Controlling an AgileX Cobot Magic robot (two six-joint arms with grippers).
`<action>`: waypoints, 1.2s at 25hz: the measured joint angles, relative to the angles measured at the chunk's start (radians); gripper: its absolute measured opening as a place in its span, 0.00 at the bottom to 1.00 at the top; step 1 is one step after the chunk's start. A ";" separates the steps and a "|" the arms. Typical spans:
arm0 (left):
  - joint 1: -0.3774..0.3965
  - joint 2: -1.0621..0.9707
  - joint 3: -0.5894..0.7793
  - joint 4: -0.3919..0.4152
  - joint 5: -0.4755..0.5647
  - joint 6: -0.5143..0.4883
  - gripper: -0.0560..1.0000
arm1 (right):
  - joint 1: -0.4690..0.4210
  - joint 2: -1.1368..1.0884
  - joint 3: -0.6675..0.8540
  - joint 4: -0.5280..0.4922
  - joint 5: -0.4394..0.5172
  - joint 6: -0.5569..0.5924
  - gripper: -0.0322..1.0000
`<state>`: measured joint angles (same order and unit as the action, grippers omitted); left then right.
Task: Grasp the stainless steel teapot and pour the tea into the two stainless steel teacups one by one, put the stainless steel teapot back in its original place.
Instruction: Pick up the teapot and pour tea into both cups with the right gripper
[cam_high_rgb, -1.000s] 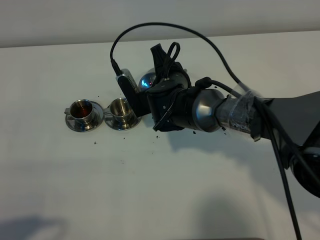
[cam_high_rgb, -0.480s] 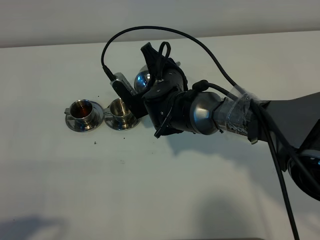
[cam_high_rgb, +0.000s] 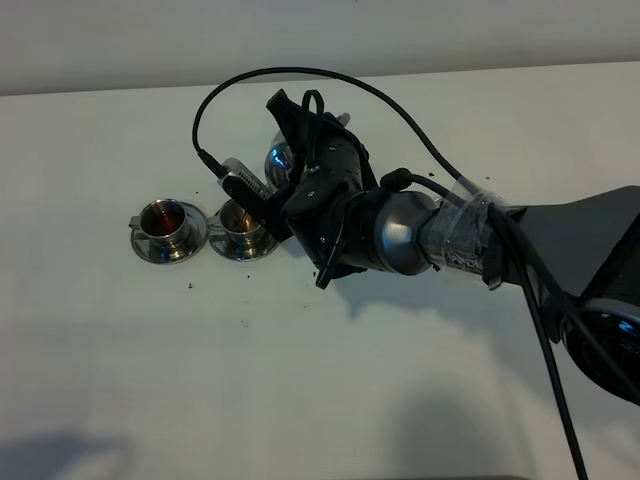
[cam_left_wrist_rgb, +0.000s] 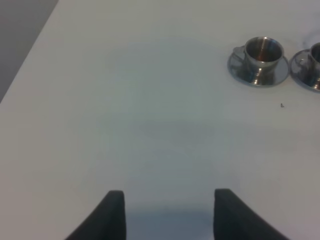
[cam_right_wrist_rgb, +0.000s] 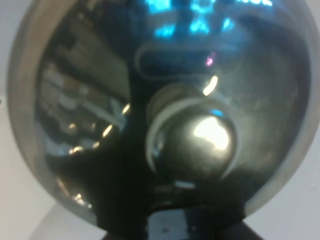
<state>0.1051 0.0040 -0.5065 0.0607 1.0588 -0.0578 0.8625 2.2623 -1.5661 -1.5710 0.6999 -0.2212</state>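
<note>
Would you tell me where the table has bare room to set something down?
The wide table stretch in front of the left teacup and right teacup is bare. It is crowded by the right teacup, where the right arm holds the teapot.

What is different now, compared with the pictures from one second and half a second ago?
The right arm, holding the teapot, shifted left toward the cups, and its wrist turned further that way. Nothing was taken hold of or let go. The nearer cup and the cup with tea stayed in place on their saucers.
</note>
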 joint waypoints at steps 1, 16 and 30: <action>0.000 0.000 0.000 0.000 0.000 0.000 0.46 | 0.000 0.000 0.000 -0.010 0.000 0.000 0.21; 0.000 0.000 0.000 0.000 0.000 0.000 0.46 | 0.000 0.000 0.000 -0.148 0.016 -0.003 0.21; 0.000 0.000 0.000 0.000 0.000 0.001 0.46 | 0.000 0.000 0.000 -0.197 0.036 -0.010 0.21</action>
<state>0.1051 0.0040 -0.5065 0.0607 1.0588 -0.0564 0.8625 2.2623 -1.5661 -1.7681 0.7357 -0.2308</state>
